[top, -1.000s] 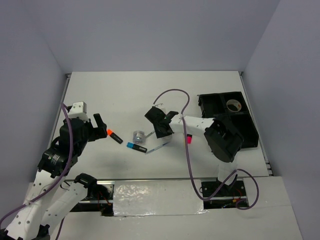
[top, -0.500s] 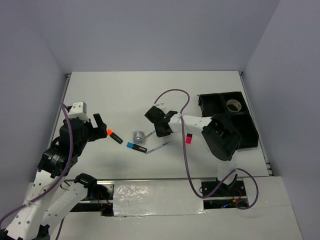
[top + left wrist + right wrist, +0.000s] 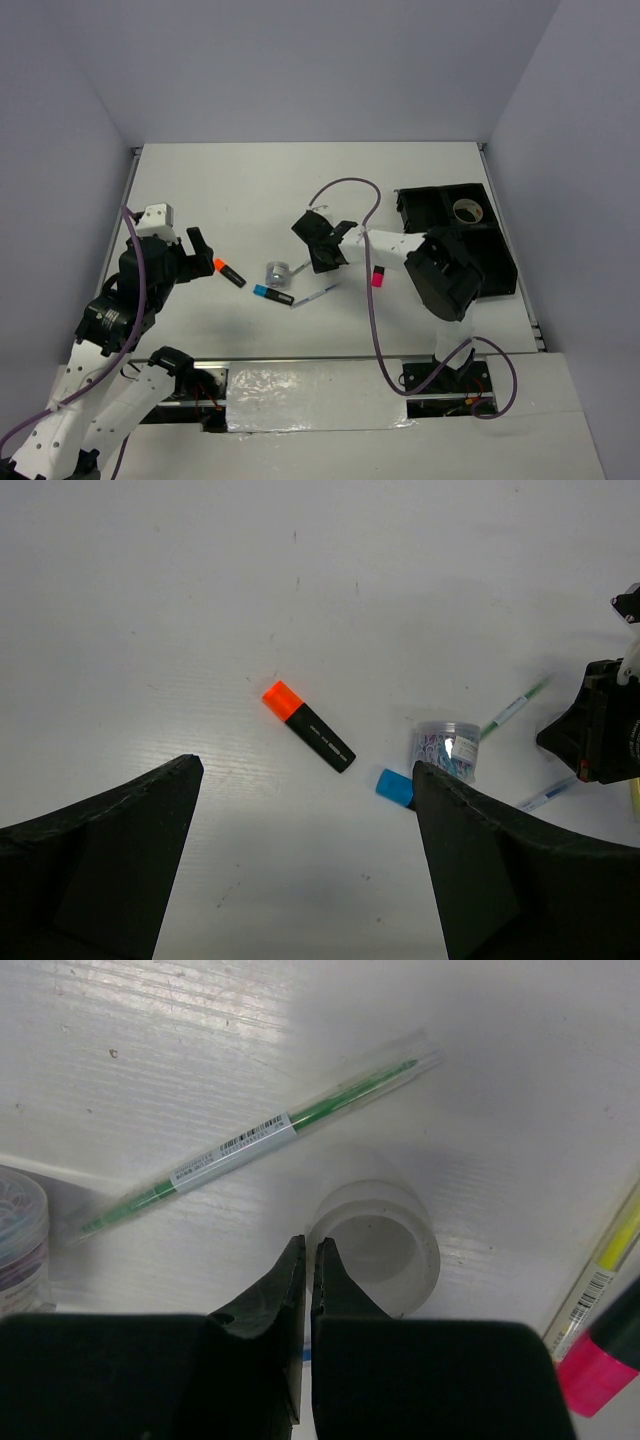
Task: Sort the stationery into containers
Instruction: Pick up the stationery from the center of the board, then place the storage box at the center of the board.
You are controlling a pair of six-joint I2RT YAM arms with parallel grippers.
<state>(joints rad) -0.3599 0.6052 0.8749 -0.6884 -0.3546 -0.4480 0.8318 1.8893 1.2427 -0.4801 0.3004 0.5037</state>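
My right gripper [image 3: 314,1250] is shut on the left wall of a translucent white tape roll [image 3: 395,1245]; in the top view the gripper [image 3: 322,248] hides the roll. Around it lie a green pen [image 3: 250,1140], a yellowish stick [image 3: 603,1258] and a pink-capped highlighter [image 3: 598,1365] [image 3: 378,277]. My left gripper [image 3: 305,860] [image 3: 198,255] is open and empty above the table. Ahead of it lie an orange-capped highlighter [image 3: 307,726] [image 3: 228,272], a blue-capped highlighter [image 3: 394,786] [image 3: 272,294] and a small cylinder jar [image 3: 445,748] [image 3: 277,271]. The black organiser tray [image 3: 495,268] holds another tape roll [image 3: 467,211].
A slim white pen [image 3: 318,294] lies right of the blue highlighter. The right arm's purple cable [image 3: 345,183] loops over the table's middle. The right arm's body [image 3: 445,275] overlaps the tray's near left part. Grey walls bound the table on the far, left and right sides.
My right gripper has barely moved. The left arm has not moved.
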